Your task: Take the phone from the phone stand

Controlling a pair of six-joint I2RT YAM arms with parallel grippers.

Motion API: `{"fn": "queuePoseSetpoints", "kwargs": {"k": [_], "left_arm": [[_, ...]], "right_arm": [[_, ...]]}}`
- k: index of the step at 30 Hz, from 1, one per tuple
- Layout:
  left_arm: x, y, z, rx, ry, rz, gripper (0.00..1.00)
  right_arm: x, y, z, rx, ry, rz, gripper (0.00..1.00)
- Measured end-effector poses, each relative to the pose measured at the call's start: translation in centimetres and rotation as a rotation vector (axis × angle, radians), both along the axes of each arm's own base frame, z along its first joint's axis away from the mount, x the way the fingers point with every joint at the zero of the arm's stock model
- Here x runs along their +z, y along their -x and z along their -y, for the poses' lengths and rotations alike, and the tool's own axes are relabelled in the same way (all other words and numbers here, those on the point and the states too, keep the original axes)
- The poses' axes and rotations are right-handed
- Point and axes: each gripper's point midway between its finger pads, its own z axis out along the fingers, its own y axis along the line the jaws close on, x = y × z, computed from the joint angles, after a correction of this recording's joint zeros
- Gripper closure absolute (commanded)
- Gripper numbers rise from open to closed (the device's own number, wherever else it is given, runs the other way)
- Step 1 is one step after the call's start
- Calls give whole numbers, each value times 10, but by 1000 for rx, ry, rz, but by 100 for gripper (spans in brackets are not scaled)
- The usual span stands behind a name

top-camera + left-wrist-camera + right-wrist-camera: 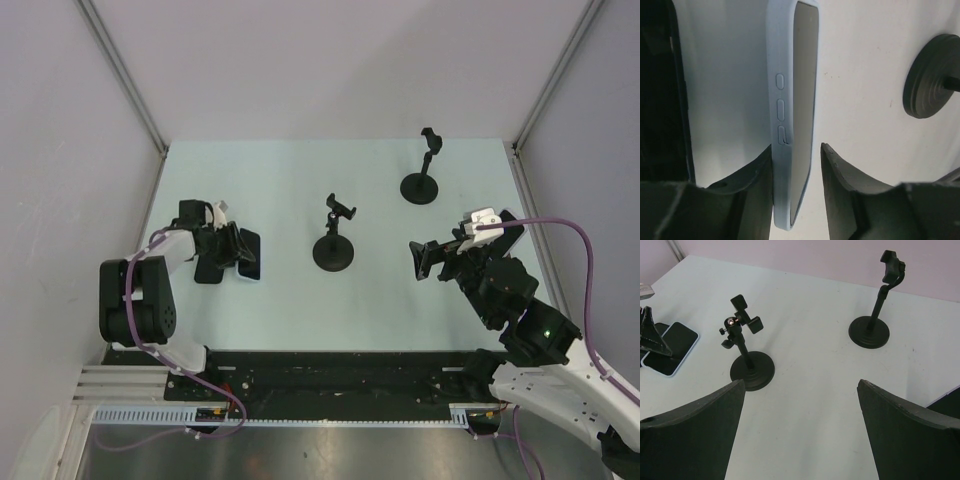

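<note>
Both cradles bare: middle stand (334, 250) with its clamp tilted on a ball joint, far stand (420, 186) upright toward the back of the table (300, 180). Phone (785, 100) out of any cradle, down on the table at the left, well apart from both stands, just beside a second dark phone (208, 270). Pale blue case, raised side buttons along one edge, dark glossy screen. Left gripper (238, 246) straddling it, jaws slightly parted: one finger against the case, a thin gap at the other. Right gripper (800, 385) off to the right above the table, jaws spread wide.
</note>
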Motion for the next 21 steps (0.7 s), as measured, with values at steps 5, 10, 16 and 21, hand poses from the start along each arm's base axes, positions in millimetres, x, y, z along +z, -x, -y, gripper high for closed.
{"fn": "queuePoseSetpoints", "kwargs": {"k": [5, 10, 16, 21], "left_arm": [[-4, 0, -8, 13, -51, -8, 41], [-7, 1, -20, 30, -120, -14, 18], [5, -1, -27, 41, -243, 41, 3], [17, -2, -10, -14, -356, 105, 0]], "right_arm": [[-1, -1, 0, -3, 4, -1, 0], [-1, -1, 1, -4, 7, -2, 0], [-3, -3, 0, -5, 13, -8, 0], [-4, -3, -2, 4, 17, -11, 0]]}}
